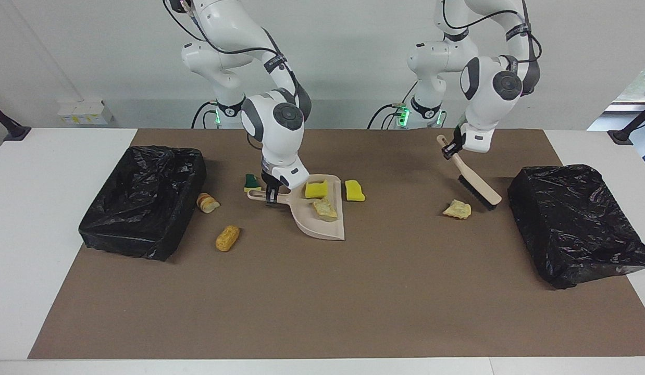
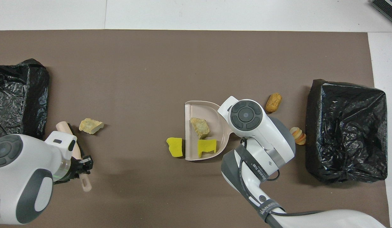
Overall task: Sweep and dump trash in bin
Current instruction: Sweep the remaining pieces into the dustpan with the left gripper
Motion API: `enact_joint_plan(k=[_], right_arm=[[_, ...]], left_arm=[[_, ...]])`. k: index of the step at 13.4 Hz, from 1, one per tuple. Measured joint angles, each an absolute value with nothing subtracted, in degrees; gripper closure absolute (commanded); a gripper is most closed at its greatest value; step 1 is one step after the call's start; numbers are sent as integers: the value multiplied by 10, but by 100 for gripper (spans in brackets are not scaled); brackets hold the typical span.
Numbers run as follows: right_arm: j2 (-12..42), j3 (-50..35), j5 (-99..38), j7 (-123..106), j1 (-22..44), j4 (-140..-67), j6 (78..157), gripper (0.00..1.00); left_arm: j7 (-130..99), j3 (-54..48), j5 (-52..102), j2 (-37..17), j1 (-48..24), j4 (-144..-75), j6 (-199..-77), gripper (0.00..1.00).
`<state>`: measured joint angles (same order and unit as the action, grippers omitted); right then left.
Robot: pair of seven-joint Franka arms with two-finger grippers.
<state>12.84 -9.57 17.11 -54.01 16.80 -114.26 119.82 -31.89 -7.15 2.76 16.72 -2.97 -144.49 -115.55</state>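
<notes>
Right gripper (image 1: pixel 271 197), seen from the facing camera, is clamped on the handle of the dustpan (image 1: pixel 322 219), which rests on the mat (image 1: pixel 322 291) holding a yellow sponge (image 1: pixel 316 189) and a bread bit (image 1: pixel 325 208); another sponge (image 1: pixel 355 190) lies just beside the pan, a green-faced one (image 1: pixel 252 182) by the handle, two bread bits (image 1: pixel 208 202) (image 1: pixel 227 238) near the bin (image 1: pixel 145 200) at that arm's end.

Left gripper (image 1: pixel 451 147) is closed on the brush (image 1: pixel 476 179), its bristles near a bread bit (image 1: pixel 457 209) and the second bin (image 1: pixel 575 224).

From overhead, the right gripper is hidden under its wrist, the pan (image 2: pixel 191 109) holds bread (image 2: pixel 199 127) and sponge (image 2: pixel 206 147), and the left gripper (image 2: pixel 83 164) grips the brush (image 2: pixel 76 152) by the lone bit (image 2: pixel 91 125).
</notes>
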Motion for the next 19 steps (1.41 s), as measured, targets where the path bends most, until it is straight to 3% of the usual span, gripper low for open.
enact_joint_plan(k=[6, 14, 19], right_arm=[[128, -95, 171, -540, 168, -1142, 1198, 100], [128, -95, 171, -540, 162, -1140, 1193, 100], [127, -95, 171, -540, 162, -1140, 1192, 100]], left_arm=[[-244, -76, 57, 127, -110, -1447, -1247, 100], [-209, -78, 90, 34, -243, -1371, -1300, 100], [-211, -78, 121, 20, -321, -1352, -1330, 100]])
